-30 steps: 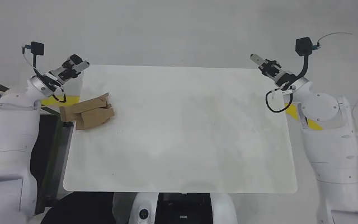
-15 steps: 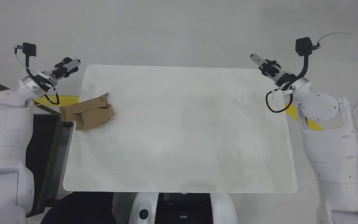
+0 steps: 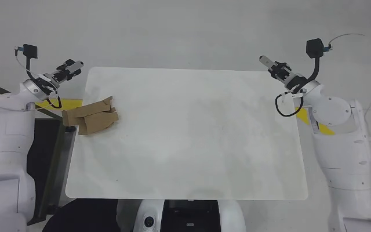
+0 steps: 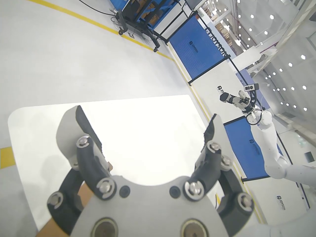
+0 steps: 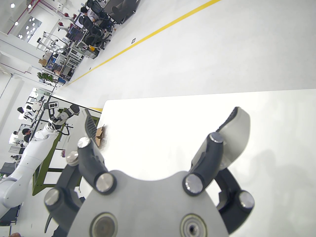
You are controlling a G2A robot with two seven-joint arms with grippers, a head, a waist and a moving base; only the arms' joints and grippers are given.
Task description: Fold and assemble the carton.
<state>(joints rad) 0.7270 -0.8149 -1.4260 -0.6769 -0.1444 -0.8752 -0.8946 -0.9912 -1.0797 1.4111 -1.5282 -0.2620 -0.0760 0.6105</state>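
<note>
A brown cardboard carton [image 3: 93, 116] lies partly folded near the left edge of the white table [image 3: 191, 139]. The carton [image 5: 100, 133] shows small in the right wrist view. My left gripper [image 3: 71, 68] hangs beyond the table's far left corner, behind the carton and apart from it. Its fingers [image 4: 81, 124] stand open with nothing between them in the left wrist view, where the gripper [image 4: 145, 122] looks across the table. My right gripper [image 3: 269, 62] is held over the table's far right corner, far from the carton. It [image 5: 161, 117] is open and holds nothing.
A dark rack [image 3: 53, 156] stands along the table's left side below the carton. Yellow floor lines [image 5: 172, 23] run beyond the table's far edge.
The left arm drew back leftward, away from the table's far left corner, between the oldest frame and half a second ago. Since then nothing has moved. The carton lies as before.
</note>
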